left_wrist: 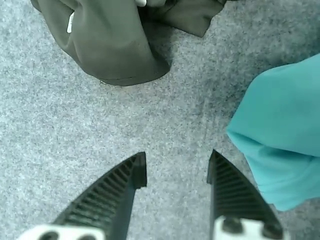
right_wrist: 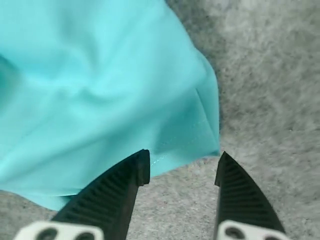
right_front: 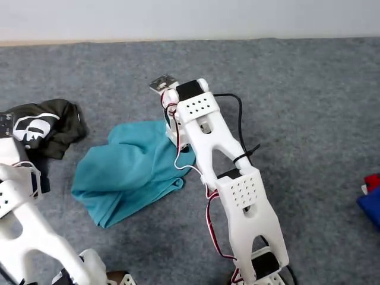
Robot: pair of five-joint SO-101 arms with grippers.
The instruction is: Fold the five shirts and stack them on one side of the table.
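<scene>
A teal shirt [right_front: 130,169] lies crumpled on the grey carpeted table, left of centre. A dark shirt with a white print [right_front: 47,124] is bunched up at the far left. My right arm [right_front: 199,119] stretches from the front to the teal shirt's far right edge. In the right wrist view my right gripper [right_wrist: 182,167] is open just above a hemmed corner of the teal shirt [right_wrist: 90,85]. My left gripper [left_wrist: 176,167] is open over bare carpet, with the dark shirt [left_wrist: 115,40] ahead and the teal shirt [left_wrist: 280,140] to one side.
Red and blue cloth [right_front: 371,199] pokes in at the right edge of the table. My left arm [right_front: 18,202] stands at the front left corner. A pale wall [right_front: 190,18] bounds the far side. Bare carpet [right_front: 309,107] spreads right of the right arm.
</scene>
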